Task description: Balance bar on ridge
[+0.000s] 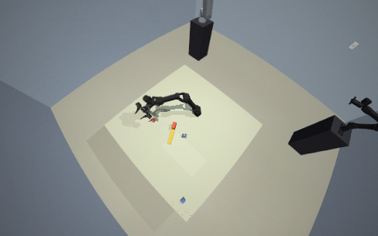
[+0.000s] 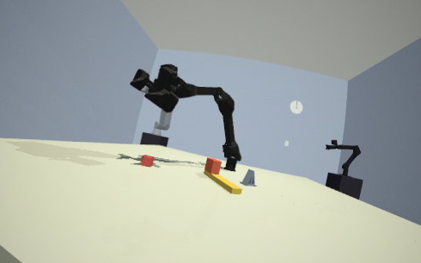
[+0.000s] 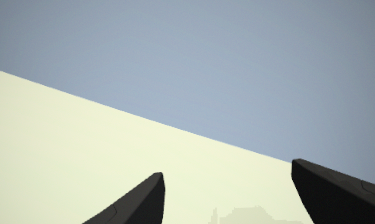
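The yellow bar [image 1: 170, 137] [image 2: 223, 183] lies low, apparently on the table [image 1: 226, 127] [image 2: 106, 206], with a red block [image 1: 173, 125] [image 2: 213, 166] on one end. The small grey ridge [image 1: 183, 136] [image 2: 250, 178] stands beside the bar, apart from it, with nothing on top. My gripper [image 1: 139, 116] [image 2: 138, 89] [image 3: 227, 174] is open and empty. It is raised well above the table, to the left of the bar in the top and exterior views. The wrist view shows only table, wall and a shadow between and beyond the fingers.
A loose red cube [image 1: 153, 119] [image 2: 147, 161] lies on the table left of the bar, near my gripper in the top view. A small blue object [image 1: 183, 200] lies near the table's bottom corner. Another black arm [image 1: 373, 119] [image 2: 350, 150] stands on a dark pedestal off the table.
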You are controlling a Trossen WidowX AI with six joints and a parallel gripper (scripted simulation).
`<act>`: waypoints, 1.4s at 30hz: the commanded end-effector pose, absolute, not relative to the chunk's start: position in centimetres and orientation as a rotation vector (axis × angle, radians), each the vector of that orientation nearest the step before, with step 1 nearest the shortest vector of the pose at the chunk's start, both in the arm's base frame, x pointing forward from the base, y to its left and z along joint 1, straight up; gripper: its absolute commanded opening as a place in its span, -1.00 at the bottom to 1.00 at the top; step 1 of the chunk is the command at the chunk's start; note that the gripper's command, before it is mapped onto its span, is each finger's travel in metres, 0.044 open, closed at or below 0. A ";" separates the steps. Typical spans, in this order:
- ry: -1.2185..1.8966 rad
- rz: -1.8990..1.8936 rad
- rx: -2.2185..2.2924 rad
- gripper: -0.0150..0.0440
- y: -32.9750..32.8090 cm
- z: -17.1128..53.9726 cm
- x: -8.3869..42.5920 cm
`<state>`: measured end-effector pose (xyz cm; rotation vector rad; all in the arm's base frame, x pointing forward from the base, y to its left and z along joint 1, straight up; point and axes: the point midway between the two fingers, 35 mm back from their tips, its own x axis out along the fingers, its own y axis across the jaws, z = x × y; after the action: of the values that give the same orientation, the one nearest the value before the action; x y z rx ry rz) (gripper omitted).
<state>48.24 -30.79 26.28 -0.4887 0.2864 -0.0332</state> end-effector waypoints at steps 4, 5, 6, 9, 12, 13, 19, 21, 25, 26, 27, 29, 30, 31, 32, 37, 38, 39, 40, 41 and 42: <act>0.449 0.028 -0.398 0.58 -26.2 23.9 49.4; 0.472 0.037 -0.388 0.58 -25.6 23.5 49.4; 0.495 0.046 -0.379 0.58 -24.9 23.2 49.4; 0.567 0.074 -0.353 0.58 -23.0 22.2 49.4; 0.641 0.102 -0.333 0.58 -21.0 21.2 49.1; 0.666 0.111 -0.327 0.58 -20.4 20.9 49.0; 0.819 0.169 -0.303 0.58 -16.5 19.2 47.8; 0.872 0.188 -0.299 0.58 -15.2 18.7 47.2; 0.978 0.227 -0.299 0.58 -12.8 17.9 45.9; 1.004 0.236 -0.300 0.58 -12.2 17.7 45.5; 1.031 0.246 -0.302 0.58 -11.6 17.5 45.1; 1.085 0.265 -0.307 0.58 -10.5 17.2 44.2; 1.112 0.275 -0.311 0.58 -9.9 17.1 43.8; 1.139 0.284 -0.315 0.58 -9.4 17.0 43.3; 1.166 0.294 -0.320 0.58 -8.8 16.9 42.8; 1.301 0.342 -0.352 0.58 -6.4 16.7 40.2; 1.327 0.351 -0.360 0.58 -5.9 16.7 39.6; 1.354 0.360 -0.369 0.58 -5.5 16.7 39.1; 1.381 0.370 -0.378 0.58 -5.1 16.7 38.5; 1.408 0.379 -0.388 0.58 -4.7 16.7 37.9; 1.435 0.388 -0.399 0.58 -4.3 16.8 37.4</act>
<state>39.31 -5.74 16.44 -0.3621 1.3435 0.3624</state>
